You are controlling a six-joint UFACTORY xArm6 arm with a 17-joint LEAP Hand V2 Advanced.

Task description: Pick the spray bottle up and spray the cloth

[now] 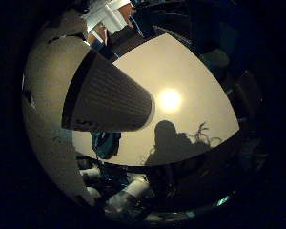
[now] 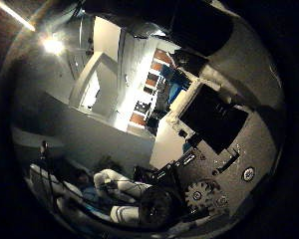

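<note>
The spray bottle and what looks like the cloth show in the little finger side palm view. My right hand (image 1: 107, 98) hangs well above a bare tan table top (image 1: 200, 81) and holds the spray bottle. The held bottle with its printed label reaches across the little finger side view. Geared black and white parts of the hand (image 2: 209, 189) fill one side of the thumb side view. The hand's shadow (image 1: 176, 143) falls on the table near its edge.
A bright lamp reflection (image 1: 170, 99) sits mid-table. Beyond the table's edge stand white and orange fittings (image 1: 109, 19). The thumb side view looks out at room walls, a ceiling light (image 2: 54, 46) and shelves (image 2: 149, 79).
</note>
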